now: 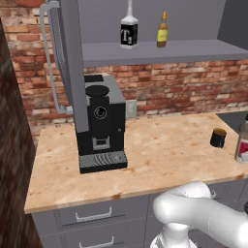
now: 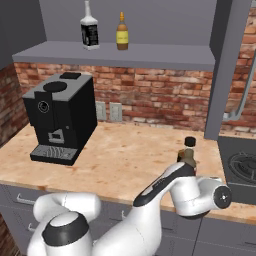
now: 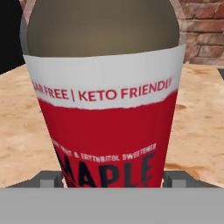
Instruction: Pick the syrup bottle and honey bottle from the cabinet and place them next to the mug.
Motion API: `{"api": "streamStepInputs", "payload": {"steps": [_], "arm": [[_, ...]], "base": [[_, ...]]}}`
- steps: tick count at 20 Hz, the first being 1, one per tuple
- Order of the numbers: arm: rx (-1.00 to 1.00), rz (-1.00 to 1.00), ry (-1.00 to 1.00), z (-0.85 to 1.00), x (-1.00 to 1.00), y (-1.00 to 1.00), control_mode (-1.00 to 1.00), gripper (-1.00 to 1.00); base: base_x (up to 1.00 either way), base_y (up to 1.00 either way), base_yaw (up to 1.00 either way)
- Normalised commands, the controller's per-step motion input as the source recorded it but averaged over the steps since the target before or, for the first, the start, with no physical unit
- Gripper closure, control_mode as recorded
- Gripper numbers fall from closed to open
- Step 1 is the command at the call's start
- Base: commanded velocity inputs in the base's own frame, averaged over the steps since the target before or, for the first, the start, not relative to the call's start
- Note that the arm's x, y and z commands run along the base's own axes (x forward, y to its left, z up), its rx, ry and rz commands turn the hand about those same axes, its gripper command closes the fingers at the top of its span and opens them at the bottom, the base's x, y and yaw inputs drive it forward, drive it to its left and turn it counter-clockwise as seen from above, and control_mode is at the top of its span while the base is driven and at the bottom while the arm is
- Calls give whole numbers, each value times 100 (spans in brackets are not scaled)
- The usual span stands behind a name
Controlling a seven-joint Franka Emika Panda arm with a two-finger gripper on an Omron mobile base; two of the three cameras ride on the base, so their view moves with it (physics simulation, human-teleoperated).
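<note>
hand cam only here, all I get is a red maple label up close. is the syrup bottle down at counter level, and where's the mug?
Observer: Left base view: the syrup bottle is upright at the picture's right edge and looks to be standing on the counter.
Operator: mug?
Observer: The mug stands on the counter just left of that bottle in the same view, with a small gap between them.
Operator: honey?
Observer: The honey bottle is up on the cabinet shelf, beside a white bottle with a black label.
</note>
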Motion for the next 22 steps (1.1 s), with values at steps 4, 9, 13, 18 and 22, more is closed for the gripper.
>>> {"api": "streamStepInputs", "payload": {"steps": [4, 9, 13, 18, 22], "arm": [[-1, 0, 0, 0, 27, -1, -100, 100], [-1, 0, 0, -1, 35, -17, -100, 100], [0, 0, 0, 0, 33, -21, -100, 100], [0, 0, 0, -3, 18, -16, -100, 100], [0, 0, 0, -26, 3, -6, -100, 100]], "base": [[0, 0, 0], [0, 0, 0], [0, 0, 0], [0, 0, 0], [0, 0, 0]]}}
